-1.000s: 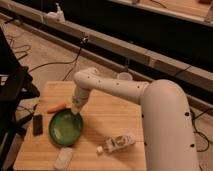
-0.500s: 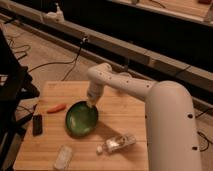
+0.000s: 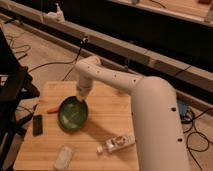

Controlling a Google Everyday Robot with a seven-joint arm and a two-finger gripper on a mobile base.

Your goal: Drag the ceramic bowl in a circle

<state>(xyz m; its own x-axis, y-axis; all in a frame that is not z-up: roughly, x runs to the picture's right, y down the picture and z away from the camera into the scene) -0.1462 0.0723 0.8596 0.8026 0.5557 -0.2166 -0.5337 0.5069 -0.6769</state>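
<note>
The ceramic bowl (image 3: 73, 114), wide, shallow and glossy green with a dark rim, is held up over the left half of the wooden table (image 3: 112, 112). My gripper (image 3: 81, 96) points down at the bowl's far right rim and looks in contact with it. The white arm (image 3: 150, 110) reaches in from the right over the table's back edge. The arm's end hides the part of the rim under the gripper.
An orange-red object (image 3: 51, 109) lies just left of the bowl. A black flat device (image 3: 37, 125) lies near the left edge. A pale crumpled cup (image 3: 63, 156) sits at the front. A small plastic bottle (image 3: 117, 144) lies front right. Black equipment (image 3: 12, 95) stands left of the table.
The bowl and gripper first swung to the right, then came back left and slightly toward the table's far side. The other objects have stayed put.
</note>
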